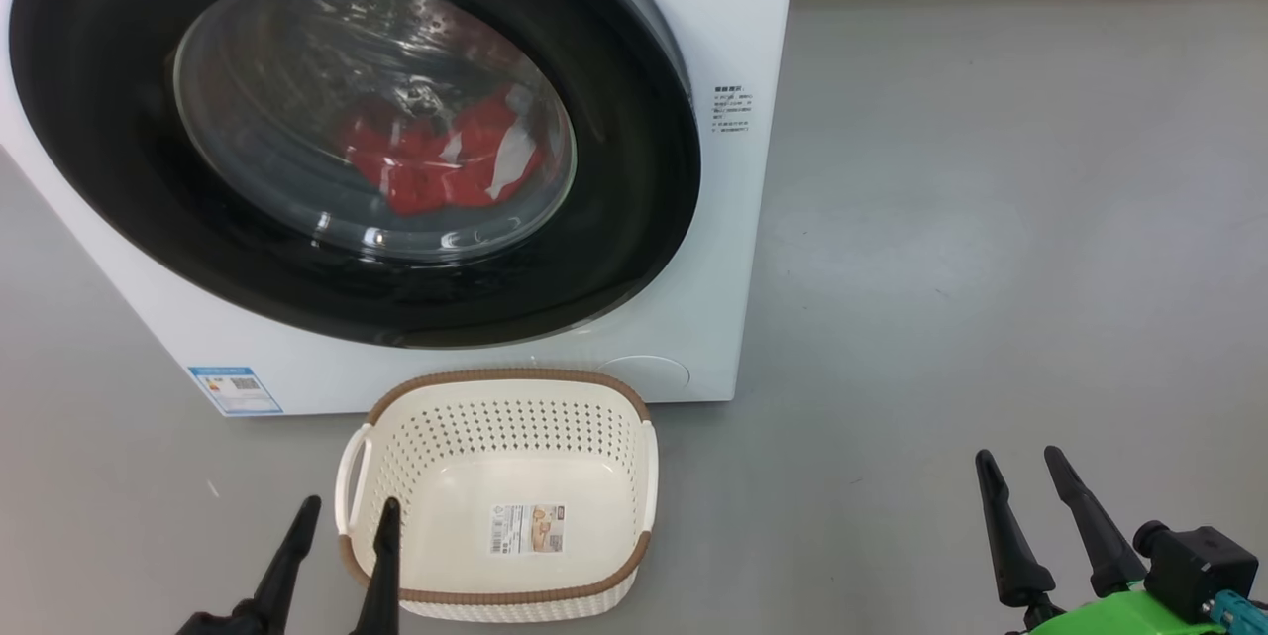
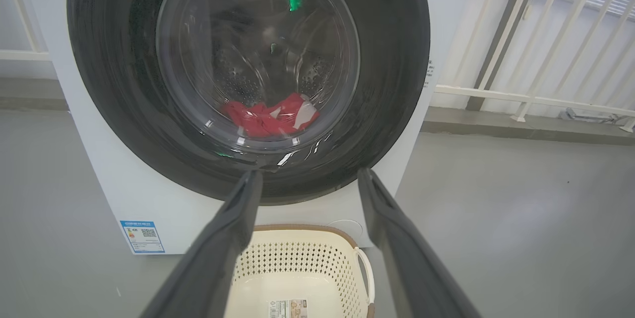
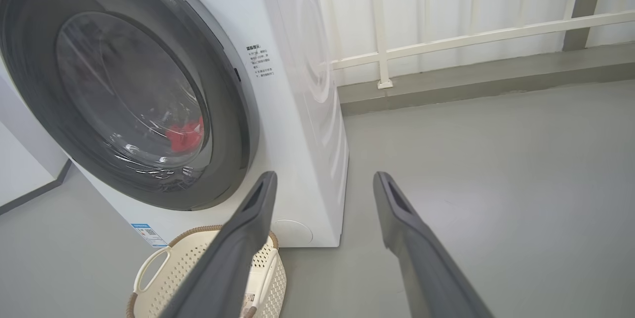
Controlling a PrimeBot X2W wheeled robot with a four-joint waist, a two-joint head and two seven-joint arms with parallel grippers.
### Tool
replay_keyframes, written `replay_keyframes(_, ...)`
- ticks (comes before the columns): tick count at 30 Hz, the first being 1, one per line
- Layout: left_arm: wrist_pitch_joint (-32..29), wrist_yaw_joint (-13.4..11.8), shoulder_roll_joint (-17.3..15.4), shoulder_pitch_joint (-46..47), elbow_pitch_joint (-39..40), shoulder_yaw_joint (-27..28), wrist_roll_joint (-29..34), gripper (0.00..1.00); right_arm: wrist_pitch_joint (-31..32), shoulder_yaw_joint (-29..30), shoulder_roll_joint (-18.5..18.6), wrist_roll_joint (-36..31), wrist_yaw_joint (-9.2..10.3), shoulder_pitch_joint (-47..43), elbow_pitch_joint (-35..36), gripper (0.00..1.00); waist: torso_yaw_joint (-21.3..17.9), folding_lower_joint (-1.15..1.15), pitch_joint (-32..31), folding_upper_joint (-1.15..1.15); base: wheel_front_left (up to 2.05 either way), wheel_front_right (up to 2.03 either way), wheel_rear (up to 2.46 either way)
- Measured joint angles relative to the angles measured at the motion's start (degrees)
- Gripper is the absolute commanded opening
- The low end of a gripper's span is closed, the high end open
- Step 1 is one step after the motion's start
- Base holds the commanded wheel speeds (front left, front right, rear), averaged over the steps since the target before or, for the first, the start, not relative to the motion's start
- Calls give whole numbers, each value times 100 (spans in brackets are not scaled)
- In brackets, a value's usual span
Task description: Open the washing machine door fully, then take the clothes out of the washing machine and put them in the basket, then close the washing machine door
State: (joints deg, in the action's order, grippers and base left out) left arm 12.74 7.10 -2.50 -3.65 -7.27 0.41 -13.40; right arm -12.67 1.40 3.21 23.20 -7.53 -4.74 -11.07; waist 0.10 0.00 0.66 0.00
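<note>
Glossy black rim, bulging clear glass in the middle: in the head view the big round washing machine door (image 1: 119, 179) looks shut flush on the boxy white front-loader washing machine (image 1: 733, 41), so step one isn't done yet. Through the glass the bright red clothes with white panels (image 1: 436, 164) lie bunched in the drum (image 1: 287, 60), around 5 o'clock of the window. The small cream perforated plastic basket with the brown rim (image 1: 505, 382) sits empty on the grey floor (image 1: 991, 268) at 6 o'clock from the door, just in front of the machine. The left end effector (image 1: 349, 506) is at 7 o'clock of the frame, spread wide with nothing in it, by the basket's near-left corner. The right end effector (image 1: 1020, 457) is at 4 o'clock, also wide and empty, well apart from the machine.

Left wrist view: square-on to the door, both dark fingers (image 2: 233, 238) wide, basket at 6 o'clock, clothes low in the glass.

Right wrist view: door seen from the side, with a small dark notch (image 3: 237, 74) at about 3 o'clock of the rim. My guess is that's the pull, can't say for sure. If so, I'd bring the right one in there, hook behind the rim edge rather than push on the glass, and swing the door all the way round toward 9 o'clock. Also check its bottom edge clears the basket.
</note>
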Motion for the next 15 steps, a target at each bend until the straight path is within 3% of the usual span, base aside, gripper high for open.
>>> replay_keyframes(10,156,5,-7,-23,-1,11,527,100,-157,164,-10,-564,0,-94,5,100,-17,0,3,0,0,0,0)
replay_keyframes(15,156,5,-5,-23,-129,93,267,100,-164,347,-26,-614,0,-96,-38,100,-12,0,-5,0,0,0,0)
